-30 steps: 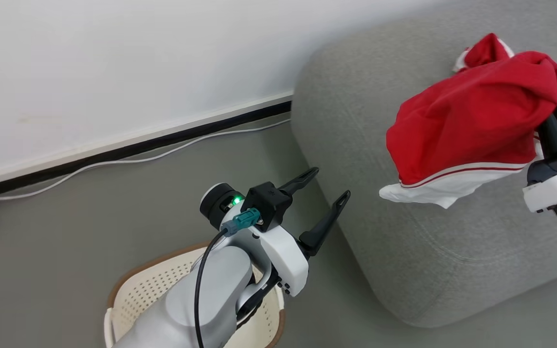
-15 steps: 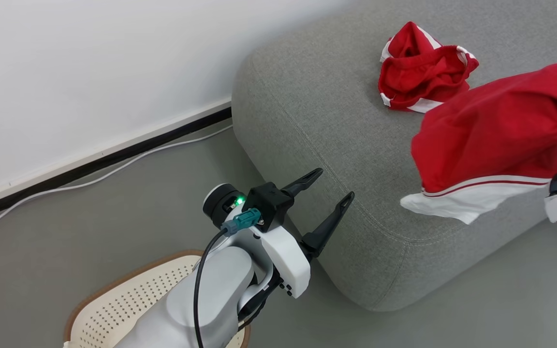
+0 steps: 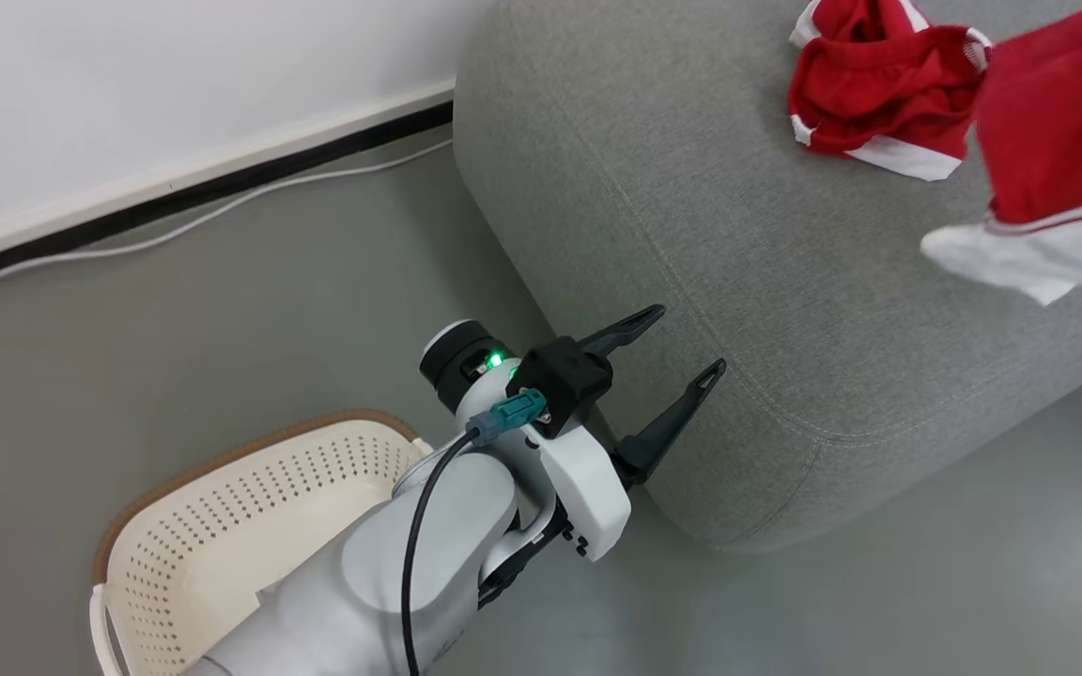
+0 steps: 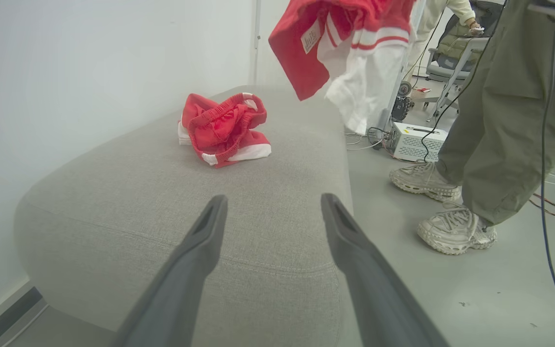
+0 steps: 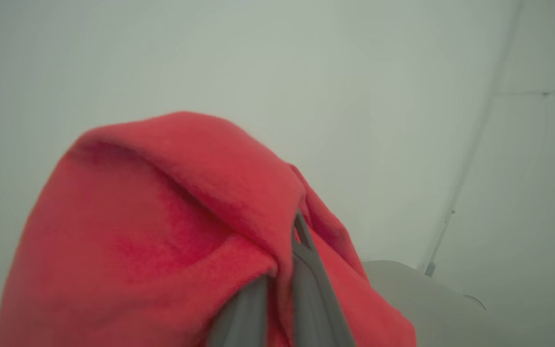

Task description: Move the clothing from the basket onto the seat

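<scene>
Clothing (image 3: 865,89) is showing bright red with white stripes and trim; seat (image 3: 691,216) is showing woven light grey; basket (image 3: 250,498) is showing cream, hole-dotted, brown-rimmed.

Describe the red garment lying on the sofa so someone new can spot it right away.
Find the large grey sofa beside the white wall. On its top lies a crumpled red garment with white trim and a gathered elastic band. Unlike the other red garment, which hangs in the air above the sofa, this one rests bunched on the cushion.

white wall (image 3: 128,75), black baseboard strip (image 3: 222,184), grey floor (image 3: 222,329); white box (image 4: 417,142), office chair (image 4: 453,50) far back.
</scene>
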Robot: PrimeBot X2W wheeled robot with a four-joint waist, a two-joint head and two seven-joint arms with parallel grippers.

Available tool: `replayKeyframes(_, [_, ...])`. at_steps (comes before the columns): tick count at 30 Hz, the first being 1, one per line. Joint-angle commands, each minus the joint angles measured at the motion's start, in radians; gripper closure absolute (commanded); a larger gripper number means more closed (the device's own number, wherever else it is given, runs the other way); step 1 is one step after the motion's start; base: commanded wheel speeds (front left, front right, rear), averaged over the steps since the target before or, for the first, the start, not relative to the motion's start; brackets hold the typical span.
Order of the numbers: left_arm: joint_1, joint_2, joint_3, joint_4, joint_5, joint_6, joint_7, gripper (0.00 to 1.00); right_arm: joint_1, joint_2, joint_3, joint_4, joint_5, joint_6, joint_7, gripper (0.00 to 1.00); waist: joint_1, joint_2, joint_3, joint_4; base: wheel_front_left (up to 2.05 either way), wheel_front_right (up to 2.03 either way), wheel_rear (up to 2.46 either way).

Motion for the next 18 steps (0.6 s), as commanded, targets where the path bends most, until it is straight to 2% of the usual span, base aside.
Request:
replayKeyframes(1, [-0.063, 0.002, 0.009, -0.030, 0.007, 0.014, -0.005, 0.00, -0.035, -0.056, -0.027, -0.003, -0.011, 0.003, -0.006, 1.00, 0.0000, -0.0001, 0.067, 0.031, 0.00, 0.00, 0.00])
replayKeyframes(11, [-0.213, 0.002, -0.083, -0.052, -0.005, 0.054, -0.005, 0.00, -0.262, -0.187, -0.187, 0.177, -0.099, 0.003, -0.006, 1.00, 0.0000, -0.0001, 0.256, 0.108, 0.00, 0.00, 0.00])
replayKeyframes(18, [-0.277, 0.002, -0.126, -0.075, -0.025, 0.087, -0.005, 0.00, -0.437, -0.253, -0.219, 0.340, -0.176, 0.003, -0.006, 1.00, 0.0000, -0.0001, 0.346, 0.157, 0.00, 0.00, 0.00])
